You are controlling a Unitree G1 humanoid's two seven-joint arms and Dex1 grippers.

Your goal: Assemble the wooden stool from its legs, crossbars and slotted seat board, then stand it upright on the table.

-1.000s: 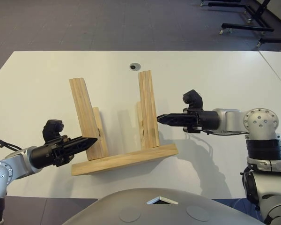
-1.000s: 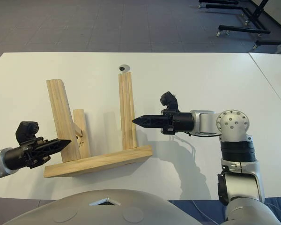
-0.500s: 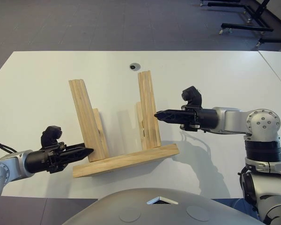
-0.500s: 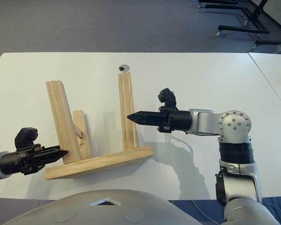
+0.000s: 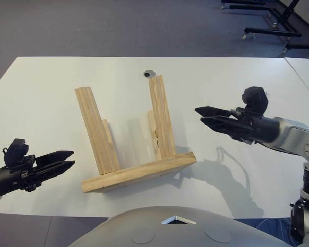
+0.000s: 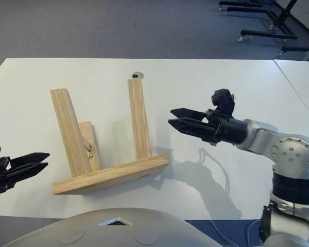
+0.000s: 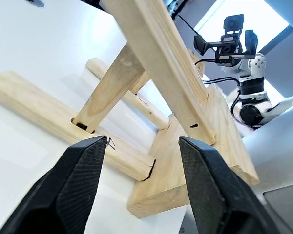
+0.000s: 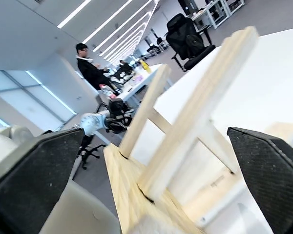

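**Clerk:** First entry, nearest the robot?

**Checker:** Left pincer, black, two fingers. The fingers are parted a moderate way with nothing between them. It sits over the near left part of the white rectangular tabletop, well apart from the stool, with its tips pointing towards it.

**Clerk:** Second entry?

**Checker:** Pale wooden stool, fully put together, near the middle of the tabletop.
- The long slotted seat board lies along the near side and touches the tabletop.
- The broad left plank leg and the broad right plank leg run from the board towards the far edge.
- Another leg, lower down, sits just beside the left leg on its inner side.
- A short flat wooden crossbar joins the upper and lower leg on each side.
- The two broad legs are clear of the tabletop.
- The stool is not standing on its legs.

**Clerk:** Third entry?

**Checker:** Right pincer, black, two fingers. The fingers are parted and it is empty. It is held above the tabletop to the right of the right leg and apart from it, with its tips pointing at the leg.

**Clerk:** Farthest entries?

**Checker:** A small grey round grommet is set in the tabletop just beyond the top of the right leg. Black wheeled frames stand on the dark floor past the far edge.
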